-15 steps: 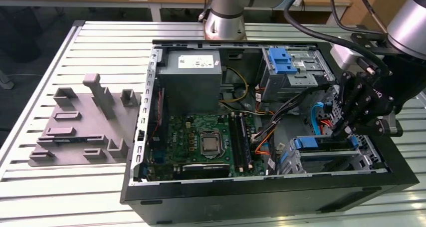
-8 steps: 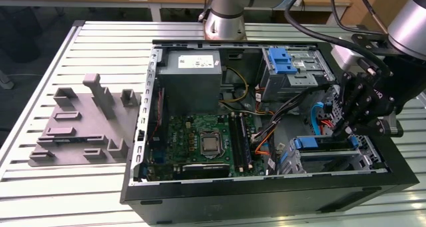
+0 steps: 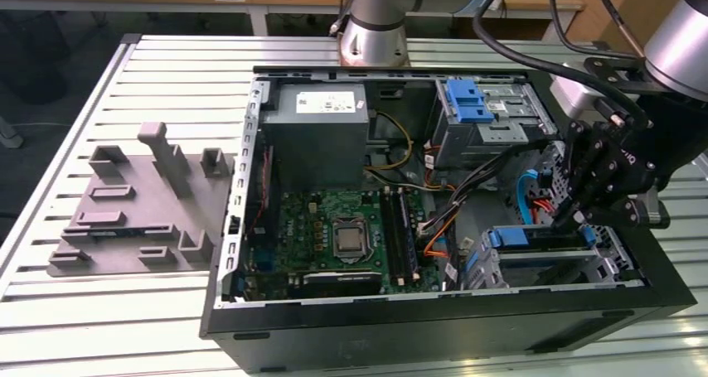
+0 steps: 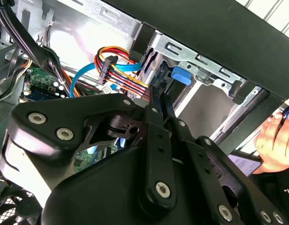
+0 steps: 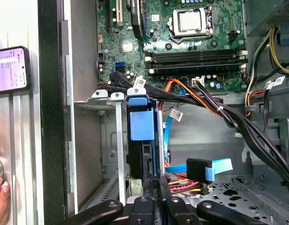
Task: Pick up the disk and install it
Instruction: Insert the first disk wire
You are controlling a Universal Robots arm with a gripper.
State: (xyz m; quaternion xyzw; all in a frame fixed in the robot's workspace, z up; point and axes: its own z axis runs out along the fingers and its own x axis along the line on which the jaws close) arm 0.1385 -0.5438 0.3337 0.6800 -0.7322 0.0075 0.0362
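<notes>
The disk (image 3: 542, 238) sits in the lower drive cage at the case's front corner, on the exterior view's right, its blue rails showing. In the first wrist view the disk (image 5: 143, 154) stands edge-on between the cage's metal walls, with a blue tab (image 5: 142, 124) at its far end. My gripper (image 3: 569, 219) hangs directly over it. Its two black fingers lie together, shut, with the tips at the disk's near edge (image 5: 153, 185). In the second wrist view the gripper (image 4: 156, 96) points at the cage beside the blue tab (image 4: 181, 75). I cannot tell whether the tips touch the disk.
The open computer case (image 3: 443, 319) lies on a slatted table. It holds a motherboard (image 3: 332, 228), a grey power supply (image 3: 321, 137), an upper bay with a blue latch (image 3: 470, 103) and loose cables (image 5: 200, 168) next to the cage. A grey fixture (image 3: 133, 211) lies beside the case. A person's hand (image 4: 275, 140) and a phone (image 5: 11, 69) are just outside it.
</notes>
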